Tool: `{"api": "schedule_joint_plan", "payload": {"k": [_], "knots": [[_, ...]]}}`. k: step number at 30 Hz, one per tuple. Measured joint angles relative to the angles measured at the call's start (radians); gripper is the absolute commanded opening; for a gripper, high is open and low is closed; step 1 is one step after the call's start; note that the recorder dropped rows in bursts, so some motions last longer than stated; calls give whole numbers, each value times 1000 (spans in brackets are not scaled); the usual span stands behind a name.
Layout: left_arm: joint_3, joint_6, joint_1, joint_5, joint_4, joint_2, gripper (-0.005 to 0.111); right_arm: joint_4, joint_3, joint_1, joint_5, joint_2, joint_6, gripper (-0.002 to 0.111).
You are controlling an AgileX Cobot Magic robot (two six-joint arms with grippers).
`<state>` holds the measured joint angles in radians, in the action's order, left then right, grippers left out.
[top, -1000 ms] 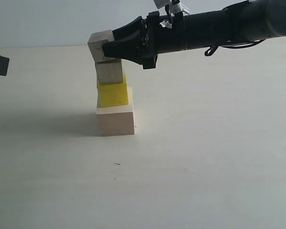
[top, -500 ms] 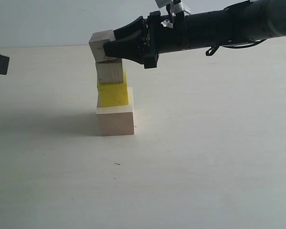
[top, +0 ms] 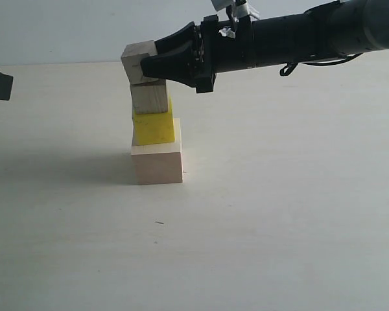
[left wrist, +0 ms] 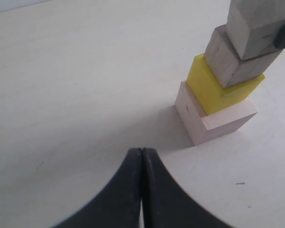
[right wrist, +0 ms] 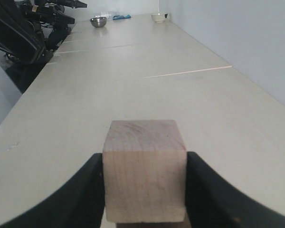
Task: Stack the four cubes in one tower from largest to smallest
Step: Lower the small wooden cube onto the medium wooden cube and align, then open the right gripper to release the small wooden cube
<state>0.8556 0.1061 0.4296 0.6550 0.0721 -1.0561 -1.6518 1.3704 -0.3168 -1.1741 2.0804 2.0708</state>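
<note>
Right pincer of mine clamps the small wooden cube, tilted over the medium cube and overhanging its 9 o'clock edge. Released this crooked, it could slide off, or jolt the yellow cube on the large pale cube. My arm reaches in nearly level from 3 o'clock.

Black tubular right arm, thin looped black cable, tapered black right gripper.
</note>
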Motion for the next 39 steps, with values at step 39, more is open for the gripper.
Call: {"api": "schedule_joint_plan", "payload": {"k": [39], "knots": [[0,0,0,0,0,0,0,-77,0,0,-19,-23,-23,57]]}}
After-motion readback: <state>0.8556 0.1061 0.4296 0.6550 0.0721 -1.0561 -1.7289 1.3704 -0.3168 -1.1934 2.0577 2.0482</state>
